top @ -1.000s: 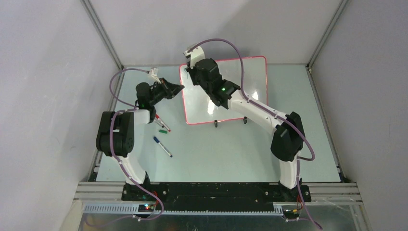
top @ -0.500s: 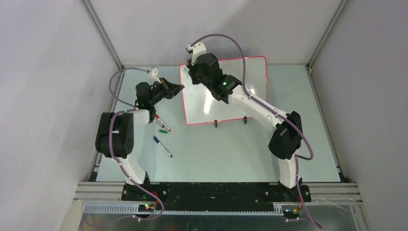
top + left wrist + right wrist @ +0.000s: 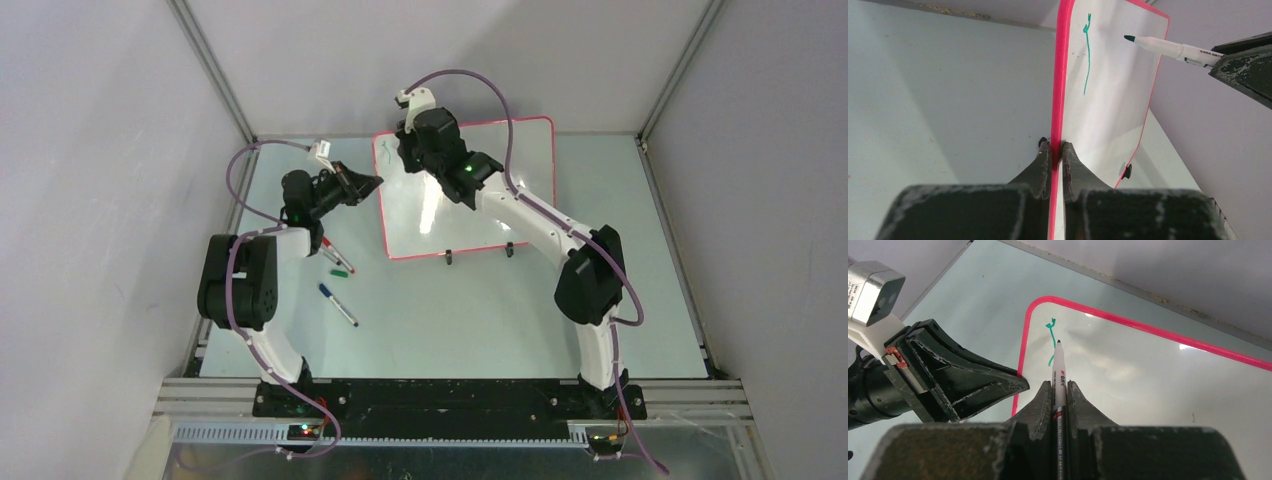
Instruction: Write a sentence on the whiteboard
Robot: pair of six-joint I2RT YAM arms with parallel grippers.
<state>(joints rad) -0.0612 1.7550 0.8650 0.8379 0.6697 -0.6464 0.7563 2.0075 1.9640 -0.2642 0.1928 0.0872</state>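
The whiteboard (image 3: 410, 215) stands tilted on the table, white with a red-pink rim. My left gripper (image 3: 1057, 146) is shut on the rim of its left edge (image 3: 375, 182). My right gripper (image 3: 1060, 385) is shut on a white marker (image 3: 1058, 365) with a dark green tip, and hovers over the board's far left corner (image 3: 408, 150). Of the sentence, only a thin green stroke with a small curl on top (image 3: 1052, 340) shows near that corner. The marker (image 3: 1168, 47) tip lies just right of the stroke (image 3: 1087, 55); whether it touches the board I cannot tell.
Loose markers lie on the table left of the board: a red one and a blue one (image 3: 338, 305), and a loose green cap. Two small black feet (image 3: 450, 258) (image 3: 509, 250) show at the board's near edge. Enclosure walls close in behind and at both sides.
My right arm has shifted and turned only a little over the board's far left corner with the marker. The left arm and the board have not moved.
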